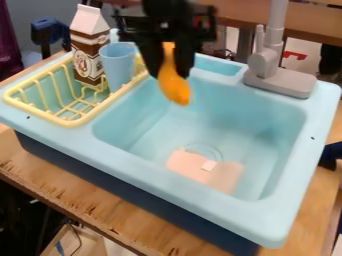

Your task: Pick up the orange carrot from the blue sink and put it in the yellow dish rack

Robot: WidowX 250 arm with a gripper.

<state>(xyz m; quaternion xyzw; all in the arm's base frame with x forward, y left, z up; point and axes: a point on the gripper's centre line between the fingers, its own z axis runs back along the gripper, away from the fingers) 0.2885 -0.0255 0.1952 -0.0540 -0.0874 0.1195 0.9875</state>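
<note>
Sink (pixel 267 220): brightly and softly lit, apparently from above; pale, bright rim; gentle shading on the basin's inner walls, a faint, soft-edged shadow across its floor. Tabletop (pixel 100 205) around the sink: evenly lit. Space under the tabletop, lower left of the sink: deep shadow, near black. Gripper (pixel 171 74) above the sink: dark, detail mostly lost, edges blurred. Orange thing (pixel 175 91), over the basin: bright, slightly smeared outline.

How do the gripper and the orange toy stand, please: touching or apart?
Touching. The camera view shows the gripper with its fingers closed around the upper part of the orange toy, which hangs from them above the sink.
</note>
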